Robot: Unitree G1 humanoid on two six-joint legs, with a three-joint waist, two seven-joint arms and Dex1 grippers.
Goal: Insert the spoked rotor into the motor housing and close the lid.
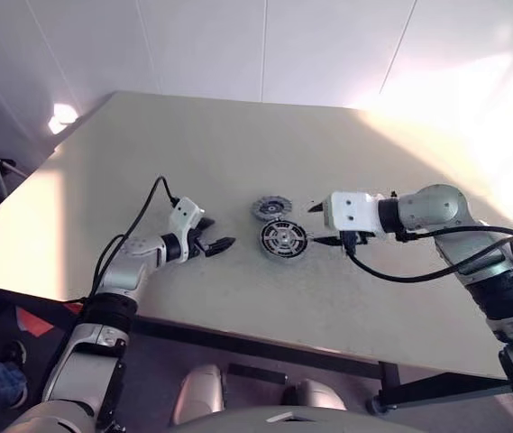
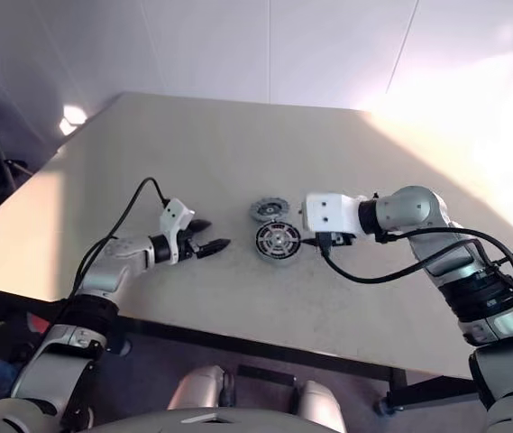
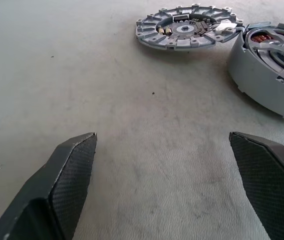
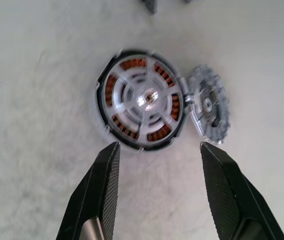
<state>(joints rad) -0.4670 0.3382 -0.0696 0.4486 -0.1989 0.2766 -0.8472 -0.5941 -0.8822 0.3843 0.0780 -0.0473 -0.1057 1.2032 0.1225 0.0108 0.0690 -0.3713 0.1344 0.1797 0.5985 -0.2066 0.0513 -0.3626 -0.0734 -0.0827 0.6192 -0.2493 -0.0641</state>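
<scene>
Toward the left of the head view, the left gripper (image 1: 218, 244) hovers low over the table (image 1: 103, 198) with its two black fingers spread wide and nothing between them, pointed at the parts as if waiting its turn. Right of it, near the middle of the frame, sits the motor housing (image 1: 283, 241), and the spoked rotor (image 4: 145, 97) already lies inside it: silvery spokes and hub, with copper-red windings glowing through the gaps, all within a dark rim. Just above it in the head view, joined to its edge, the lid (image 1: 271, 208) hangs open and tilted on its hinge, a grey ribbed disc with a toothed edge and a darker centre, not yet on. Further right, the right gripper (image 1: 321, 225) hangs beside the housing, its fingers apart and gripping nothing, angled down toward the pair. I judge insertion done and the lid next, which would explain that gripper standing so near.
</scene>
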